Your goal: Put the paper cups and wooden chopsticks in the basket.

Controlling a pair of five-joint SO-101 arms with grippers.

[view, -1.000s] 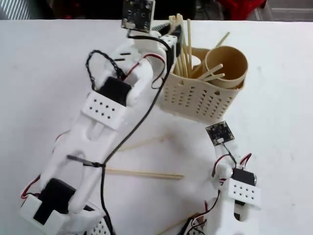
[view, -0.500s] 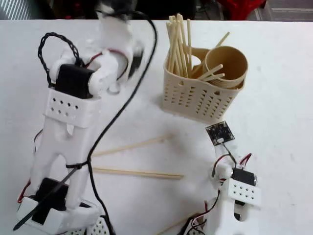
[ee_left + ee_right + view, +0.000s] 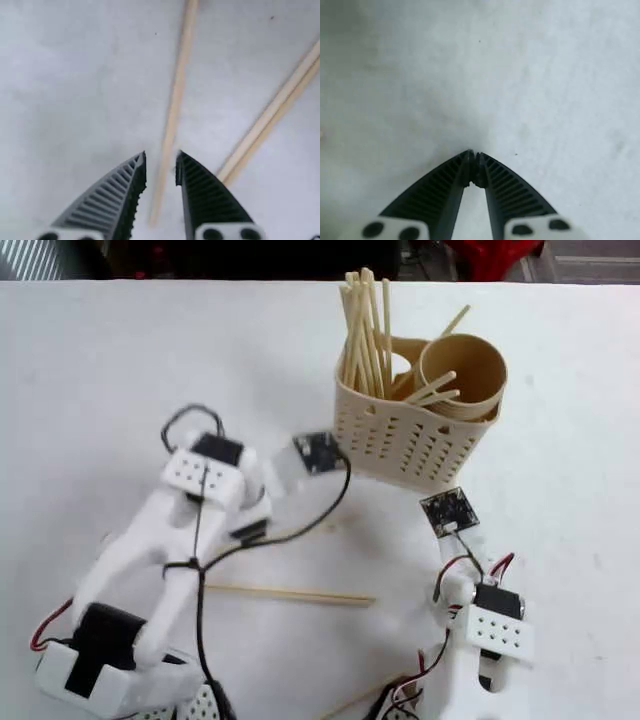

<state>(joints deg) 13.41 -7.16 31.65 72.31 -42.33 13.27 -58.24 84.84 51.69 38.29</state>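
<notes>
The cream basket (image 3: 405, 445) stands at the back right and holds two paper cups (image 3: 468, 370) and several wooden chopsticks (image 3: 362, 330). Two chopsticks lie on the table in front of it, and another (image 3: 310, 529) lies closer to the basket, partly under the left arm (image 3: 190, 510). In the left wrist view my left gripper (image 3: 160, 162) is open low over the table, its fingertips either side of a chopstick (image 3: 177, 85). Two further chopsticks lie beside it. My right gripper (image 3: 474, 159) is shut over bare table.
The right arm (image 3: 490, 630) stands folded at the front right, below the basket. A chopstick end (image 3: 360, 698) pokes out at the front edge near its base. The white table (image 3: 120, 370) stretches open to the left and behind the left arm.
The left arm has drawn back from the basket and dropped to the chopsticks on the table. The right arm has not moved.
</notes>
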